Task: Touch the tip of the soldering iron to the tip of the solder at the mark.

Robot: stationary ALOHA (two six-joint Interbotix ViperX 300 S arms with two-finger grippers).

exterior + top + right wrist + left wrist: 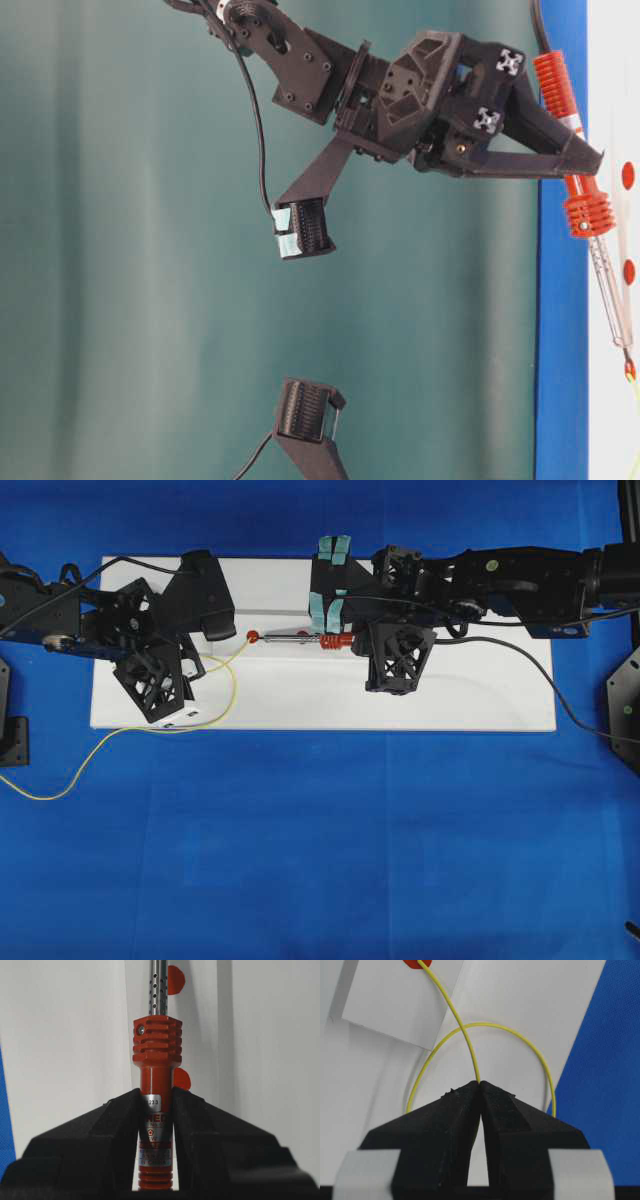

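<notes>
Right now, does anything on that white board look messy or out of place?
Only the thin yellow solder wire: it loops loosely and trails off the white board onto the blue cloth. The red-handled soldering iron looks normal.

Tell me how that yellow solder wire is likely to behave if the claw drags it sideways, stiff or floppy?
Probably floppy: the solder curls in a loose loop and trails off the white board onto the blue cloth. It likely bends rather than slides as one piece. Pinched in the shut left claw, its short free end arcs toward the red mark, so that stretch may hold shape somewhat.
</notes>
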